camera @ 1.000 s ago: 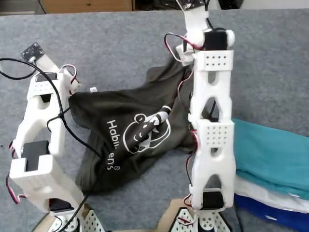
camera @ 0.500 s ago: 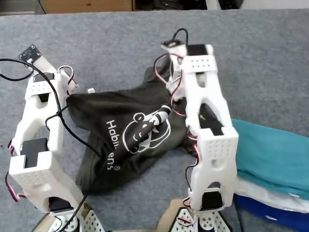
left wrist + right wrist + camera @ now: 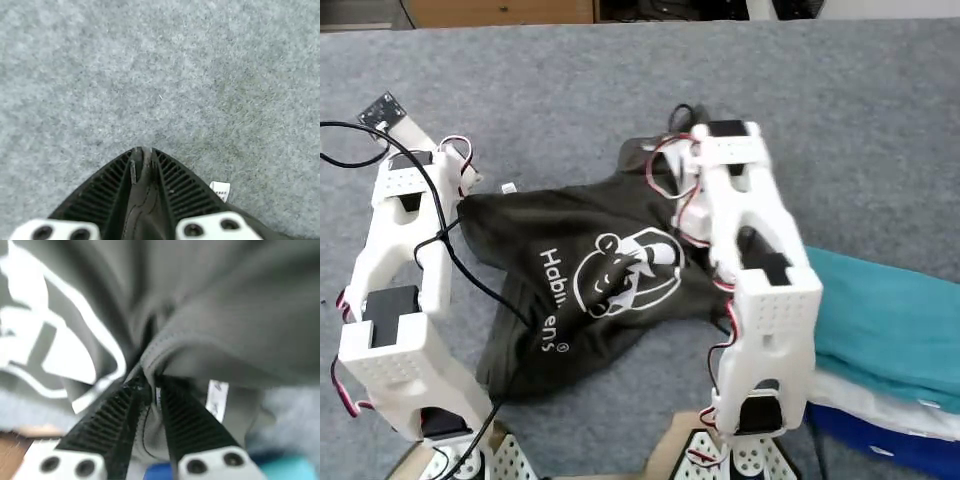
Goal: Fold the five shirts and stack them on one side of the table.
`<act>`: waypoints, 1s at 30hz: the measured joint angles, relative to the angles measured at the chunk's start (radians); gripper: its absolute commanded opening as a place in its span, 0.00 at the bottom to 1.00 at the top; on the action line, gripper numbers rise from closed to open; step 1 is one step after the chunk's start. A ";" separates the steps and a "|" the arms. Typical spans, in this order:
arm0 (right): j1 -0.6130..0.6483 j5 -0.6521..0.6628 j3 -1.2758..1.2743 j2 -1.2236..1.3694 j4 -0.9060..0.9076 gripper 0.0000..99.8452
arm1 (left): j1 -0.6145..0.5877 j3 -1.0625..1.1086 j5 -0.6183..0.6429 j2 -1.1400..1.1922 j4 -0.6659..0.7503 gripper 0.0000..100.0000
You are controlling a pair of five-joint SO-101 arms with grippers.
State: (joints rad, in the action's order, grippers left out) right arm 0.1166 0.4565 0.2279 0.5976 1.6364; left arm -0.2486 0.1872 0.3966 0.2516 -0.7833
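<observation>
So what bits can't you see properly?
High view: the white right arm covers part of the dark olive printed shirt.
High view: the teal, white and blue folded pile runs off the edge, so its count is unclear.
Left wrist view: the picture's edge cuts off nearly all the shirt.

Note for your log:
- The dark shirt (image 3: 610, 200) is soft, matt cloth, and its white print (image 3: 620, 270) lies flat.
- The table cover (image 3: 520, 90) is grey, felt-like fabric, rough and fuzzy.
- The arm shells (image 3: 775, 320) are white matt plastic.
- The left gripper (image 3: 142, 149) and right gripper (image 3: 150, 386) are dull black plastic, ribbed.
- The teal shirt (image 3: 890, 310) is smooth matt cloth.
</observation>
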 measured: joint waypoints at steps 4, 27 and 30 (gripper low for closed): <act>-0.057 -0.026 -0.049 -0.081 0.087 0.00 | 0.000 0.000 0.000 0.000 0.000 0.02; -0.107 -0.069 -0.094 -0.365 0.127 0.23 | -0.021 0.000 0.002 0.000 0.000 0.02; -0.089 -0.129 0.069 -0.362 0.127 0.23 | -0.021 0.000 0.002 0.000 0.000 0.02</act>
State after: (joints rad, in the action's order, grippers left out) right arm 0.0276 0.3276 0.2969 0.2355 1.7637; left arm -0.2700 0.1872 0.3982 0.2516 -0.7833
